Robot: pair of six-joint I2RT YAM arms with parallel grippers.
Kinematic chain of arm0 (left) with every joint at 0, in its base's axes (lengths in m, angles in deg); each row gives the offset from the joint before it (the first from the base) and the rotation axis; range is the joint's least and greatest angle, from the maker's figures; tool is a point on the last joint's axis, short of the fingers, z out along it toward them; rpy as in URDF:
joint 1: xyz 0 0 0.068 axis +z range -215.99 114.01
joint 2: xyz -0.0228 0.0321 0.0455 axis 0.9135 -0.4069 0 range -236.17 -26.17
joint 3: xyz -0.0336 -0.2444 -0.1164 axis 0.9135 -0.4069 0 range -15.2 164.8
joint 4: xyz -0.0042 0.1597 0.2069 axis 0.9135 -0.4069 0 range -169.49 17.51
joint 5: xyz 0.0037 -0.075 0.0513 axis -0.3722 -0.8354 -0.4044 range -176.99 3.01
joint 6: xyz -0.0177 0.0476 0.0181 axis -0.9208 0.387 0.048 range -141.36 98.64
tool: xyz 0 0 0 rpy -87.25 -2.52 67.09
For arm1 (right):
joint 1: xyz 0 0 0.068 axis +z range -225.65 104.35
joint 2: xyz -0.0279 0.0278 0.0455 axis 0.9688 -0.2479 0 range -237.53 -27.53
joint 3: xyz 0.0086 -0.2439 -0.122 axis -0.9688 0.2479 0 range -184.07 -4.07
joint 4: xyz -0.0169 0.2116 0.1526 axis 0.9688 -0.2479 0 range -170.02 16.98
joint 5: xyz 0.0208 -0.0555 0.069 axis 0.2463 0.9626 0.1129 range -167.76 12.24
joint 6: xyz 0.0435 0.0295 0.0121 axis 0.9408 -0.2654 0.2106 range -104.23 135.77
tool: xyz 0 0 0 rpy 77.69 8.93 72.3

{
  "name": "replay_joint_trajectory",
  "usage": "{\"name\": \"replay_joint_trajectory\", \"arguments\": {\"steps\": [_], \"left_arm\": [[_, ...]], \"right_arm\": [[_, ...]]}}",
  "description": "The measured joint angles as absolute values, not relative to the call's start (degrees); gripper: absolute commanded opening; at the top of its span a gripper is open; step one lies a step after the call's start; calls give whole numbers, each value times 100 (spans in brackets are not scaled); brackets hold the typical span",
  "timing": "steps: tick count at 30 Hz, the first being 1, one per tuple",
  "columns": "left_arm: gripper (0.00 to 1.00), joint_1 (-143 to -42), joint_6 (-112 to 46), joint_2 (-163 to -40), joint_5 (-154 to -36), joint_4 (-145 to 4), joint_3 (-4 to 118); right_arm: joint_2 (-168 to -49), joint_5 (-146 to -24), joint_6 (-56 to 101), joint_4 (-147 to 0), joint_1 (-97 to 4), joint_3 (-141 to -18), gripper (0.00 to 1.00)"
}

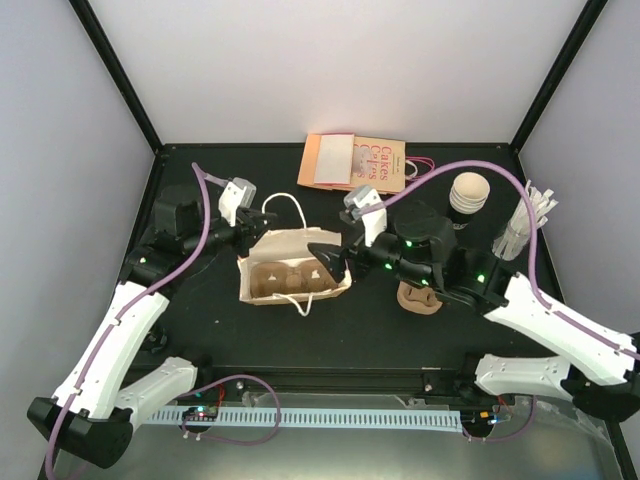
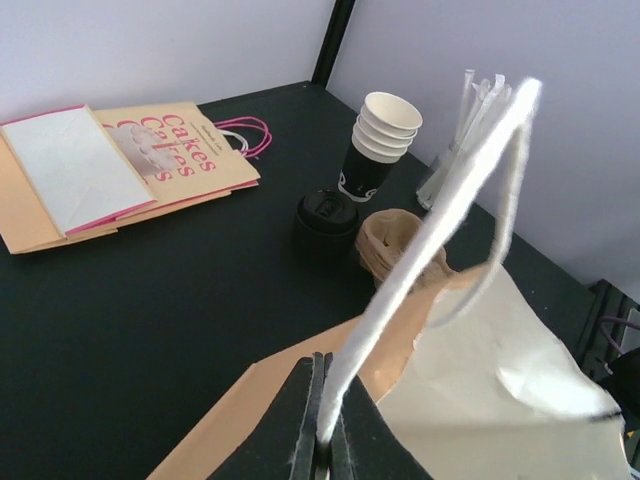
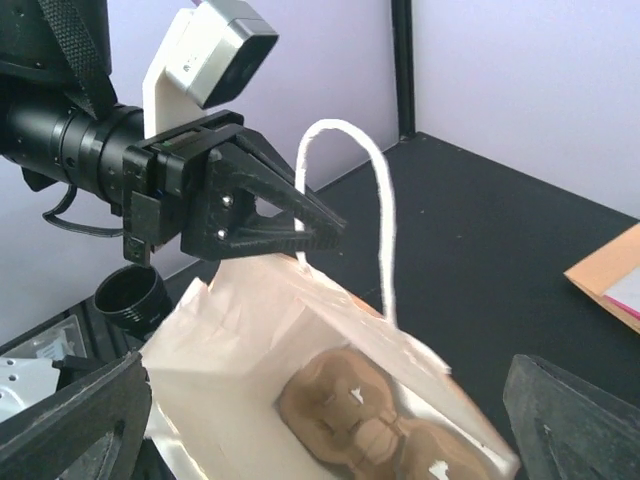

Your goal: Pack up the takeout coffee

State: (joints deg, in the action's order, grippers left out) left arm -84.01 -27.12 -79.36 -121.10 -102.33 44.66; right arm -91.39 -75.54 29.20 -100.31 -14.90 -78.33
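Left end effector (image 2: 318,435), clamped on the bag handle (image 2: 440,230), holds the bag (image 1: 262,250) open; right end effector (image 1: 330,265), spread wide at its mouth, should next fetch the lidded cup (image 2: 325,215) right of the bag.

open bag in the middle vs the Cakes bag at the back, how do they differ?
The open bag has its mouth spread with a carrier inside; the Cakes bag lies folded flat. The open bag is plain with a white handle, the Cakes bag has pink lettering and pink handles. The left pincer is shut on the open bag's handle; no pincer touches the Cakes bag. Both are paper bags with cord handles.
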Motion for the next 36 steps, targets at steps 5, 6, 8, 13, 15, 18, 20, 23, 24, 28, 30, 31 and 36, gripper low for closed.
{"name": "replay_joint_trajectory", "arguments": {"steps": [5, 6, 8, 13, 15, 18, 20, 23, 24, 28, 30, 31, 36], "left_arm": [[4, -8401, -2489, -7936, -12108, -10115, 4466], [4, -8401, -2434, -7936, -12103, -10094, 4466], [4, -8401, -2316, -7938, -12053, -10054, 4466], [4, -8401, -2085, -7942, -11968, -9890, 4466], [4, -8401, -2058, -7940, -11972, -9827, 4466], [4, -8408, -2052, -7855, -11981, -9643, 4352], [4, -8408, -2052, -7658, -11994, -9571, 4151], [4, -8412, -2054, -7293, -12055, -9554, 3891], [3, -8412, -2056, -7223, -12075, -9556, 3856], [2, -8412, -2096, -6935, -12184, -9584, 3734], [2, -8412, -2142, -6808, -12230, -9641, 3675], [2, -8412, -2159, -6764, -12250, -9665, 3655], [2, -8436, -2244, -6528, -12344, -9833, 3570]], "right_arm": [[-8623, -7015, 3040, -10116, -1487, -7409, 98], [-8555, -6844, 3110, -10173, -1490, -7317, 98], [-8476, -6492, 3241, -10313, -1490, -7125, 99], [-8660, -6035, 3602, -10693, -1494, -6673, 100], [-8795, -6033, 3705, -10813, -1494, -6557, 100], [-8911, -6121, 3790, -10934, -1494, -6469, 100], [-8872, -6173, 3834, -10940, -1494, -6408, 100], [-8701, -6182, 3864, -10936, -1494, -6277, 100], [-8656, -6180, 3867, -10947, -1494, -6251, 100], [-8548, -6177, 3869, -11006, -1494, -6200, 100], [-8551, -6182, 3888, -11021, -1494, -6148, 100], [-8553, -6186, 3908, -11032, -1494, -6087, 100], [-8548, -6267, 4157, -11039, -1494, -5484, 100]]}}
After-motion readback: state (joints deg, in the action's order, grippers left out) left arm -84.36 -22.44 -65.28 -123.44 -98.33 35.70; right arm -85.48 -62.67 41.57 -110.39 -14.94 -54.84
